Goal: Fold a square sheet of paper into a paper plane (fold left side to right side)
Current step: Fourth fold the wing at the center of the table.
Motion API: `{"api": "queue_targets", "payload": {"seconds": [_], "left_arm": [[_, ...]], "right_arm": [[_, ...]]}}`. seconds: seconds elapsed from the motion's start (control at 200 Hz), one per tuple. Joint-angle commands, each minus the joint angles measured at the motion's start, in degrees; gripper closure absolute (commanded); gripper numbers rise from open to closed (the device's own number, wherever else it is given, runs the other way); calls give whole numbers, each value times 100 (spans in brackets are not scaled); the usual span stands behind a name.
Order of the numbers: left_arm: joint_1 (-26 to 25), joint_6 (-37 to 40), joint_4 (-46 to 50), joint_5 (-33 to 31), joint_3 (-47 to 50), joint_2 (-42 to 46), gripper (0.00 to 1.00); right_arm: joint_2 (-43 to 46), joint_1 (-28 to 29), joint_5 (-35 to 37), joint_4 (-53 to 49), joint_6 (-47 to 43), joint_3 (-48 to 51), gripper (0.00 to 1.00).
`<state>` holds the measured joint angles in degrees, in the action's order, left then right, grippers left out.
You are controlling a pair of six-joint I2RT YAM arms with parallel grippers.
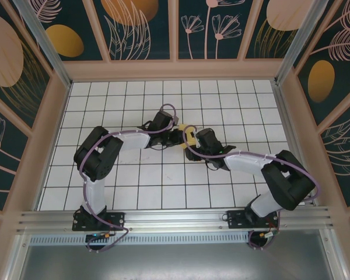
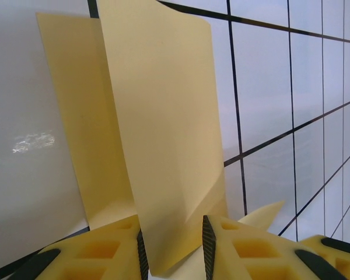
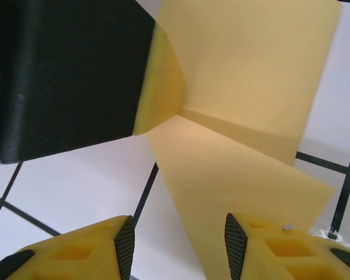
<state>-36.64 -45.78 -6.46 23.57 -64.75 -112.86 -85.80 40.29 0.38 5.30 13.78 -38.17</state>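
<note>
The square sheet of paper (image 1: 189, 135), pale yellow-orange, is lifted off the table at its middle, where both arms meet. It is bent along a crease into two upright flaps (image 2: 163, 128). My left gripper (image 2: 175, 251) is partly open around its lower edge, with the paper not clamped between the pads. From the right wrist, that left finger (image 3: 76, 76) is beside the sheet (image 3: 245, 87) at the crease. My right gripper (image 3: 179, 248) is open, and the sheet's lower flap runs down beside its right pad (image 3: 236, 245) without being clamped. From above, the right gripper (image 1: 192, 146) sits just right of the left gripper (image 1: 178, 139).
The white gridded tabletop (image 1: 163, 99) is boxed in by patterned walls (image 1: 35, 116) on the left, back and right. A metal rail (image 1: 175, 220) with both arm bases runs along the near edge.
</note>
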Motion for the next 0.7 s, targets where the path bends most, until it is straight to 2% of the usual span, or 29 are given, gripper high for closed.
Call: {"api": "queue_targets", "payload": {"seconds": [0.0,0.696], "left_arm": [[42,-115,-119,68,-99,190,67],[43,-142,-47,121,-362,27,67]], "right_arm": [[-102,40,280,322,-111,82,51],[-433,185,762,431,-209,126,45]]}}
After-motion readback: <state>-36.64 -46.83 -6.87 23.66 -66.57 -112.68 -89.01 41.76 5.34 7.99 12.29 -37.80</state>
